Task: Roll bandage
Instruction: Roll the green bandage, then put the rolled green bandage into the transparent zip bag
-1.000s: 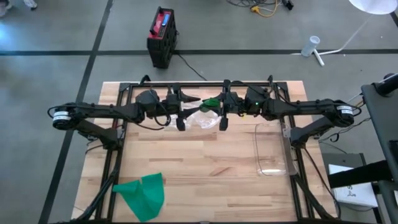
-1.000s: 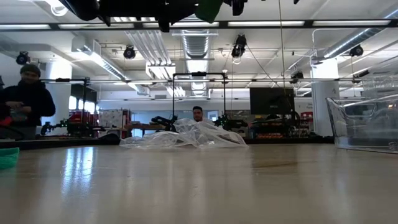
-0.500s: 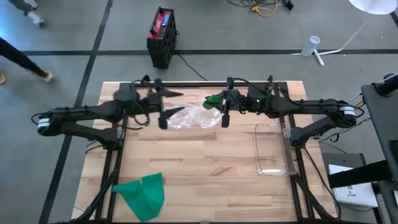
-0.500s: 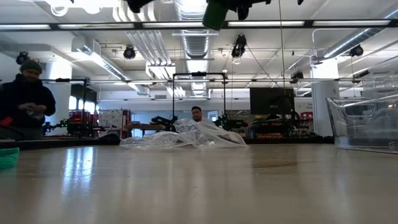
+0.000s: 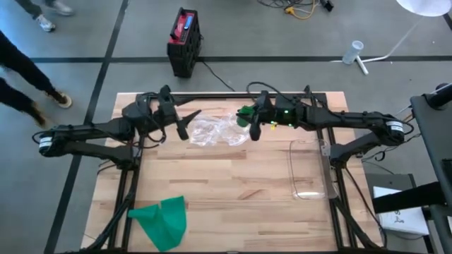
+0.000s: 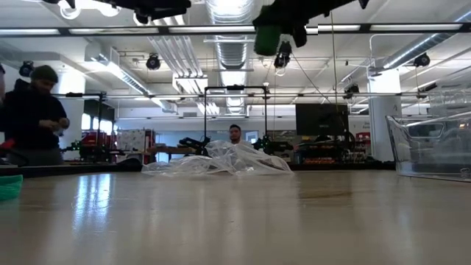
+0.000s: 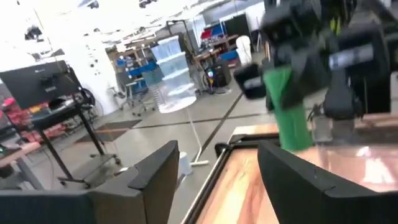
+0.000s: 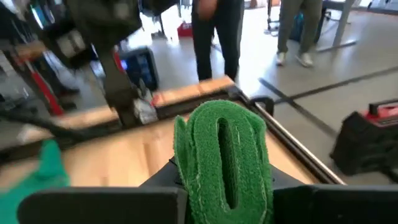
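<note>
The green bandage roll [image 5: 244, 113] hangs high over the table's far middle, with my right gripper [image 5: 250, 118] shut on it. In the low view the roll [image 6: 268, 38] shows near the picture's top. My left gripper [image 5: 186, 124] stands open to the left of it and holds nothing. Its wrist view looks past its gripper [image 7: 214, 180] at the roll [image 7: 289, 115] farther off. A loose green bandage strip [image 5: 162, 220] lies flat at the table's near left corner. My right gripper pinches the roll between its two fingers, at the roll's lower sides [image 8: 186, 177]. The fingers come about level from the table's right. The roll's spiral end [image 8: 225, 155] faces the wrist camera. It is lifted well clear of the table.
A crumpled clear plastic bag [image 5: 215, 131] lies on the table below and between the grippers. A clear open container [image 5: 308, 169] stands at the table's right. The black frame rail [image 5: 233, 94] runs along the far edge. A person [image 6: 33, 110] stands beyond the table's left.
My left gripper has drawn away from the roll toward the table's left edge and risen a little, with its wrist turning. My right gripper has rolled its wrist, and the roll it holds has turned with it and sunk slightly.
</note>
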### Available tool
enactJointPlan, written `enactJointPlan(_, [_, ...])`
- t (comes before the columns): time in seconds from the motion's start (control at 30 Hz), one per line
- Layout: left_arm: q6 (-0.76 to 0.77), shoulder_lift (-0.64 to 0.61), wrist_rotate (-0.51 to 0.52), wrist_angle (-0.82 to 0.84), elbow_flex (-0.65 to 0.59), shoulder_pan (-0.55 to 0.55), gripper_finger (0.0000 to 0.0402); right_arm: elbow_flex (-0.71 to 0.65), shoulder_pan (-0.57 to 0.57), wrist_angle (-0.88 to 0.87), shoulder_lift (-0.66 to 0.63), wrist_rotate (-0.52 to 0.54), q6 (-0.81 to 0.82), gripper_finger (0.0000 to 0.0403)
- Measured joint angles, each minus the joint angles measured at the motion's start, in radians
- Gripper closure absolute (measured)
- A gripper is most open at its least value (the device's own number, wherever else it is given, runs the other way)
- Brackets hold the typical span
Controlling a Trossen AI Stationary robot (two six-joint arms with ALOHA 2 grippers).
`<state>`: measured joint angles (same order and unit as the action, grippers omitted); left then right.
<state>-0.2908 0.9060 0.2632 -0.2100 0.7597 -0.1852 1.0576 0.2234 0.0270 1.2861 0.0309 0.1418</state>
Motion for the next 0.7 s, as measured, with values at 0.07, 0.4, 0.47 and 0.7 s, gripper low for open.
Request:
enactJointPlan(0.07, [-0.035,0.009,0.0,0.001,-0.002,-0.001,0.0196,0.002,0.0,-0.011,-0.03,0.0,0.045,0.0353])
enactJointPlan(0.4, [-0.142,0.167,-0.019,-0.11,0.0,-0.061,0.0195,-0.007,-0.003,-0.381,-0.07,0.086,0.201,0.0353])
enactJointPlan(0.47, [-0.108,0.232,-0.026,-0.103,0.013,-0.106,0.0183,-0.021,-0.002,-0.387,-0.049,0.102,0.208,0.0353])
enactJointPlan(0.7, [-0.109,0.495,-0.35,-0.05,0.082,-0.235,0.0154,-0.043,-0.015,-0.395,0.039,0.099,0.135,0.0353])
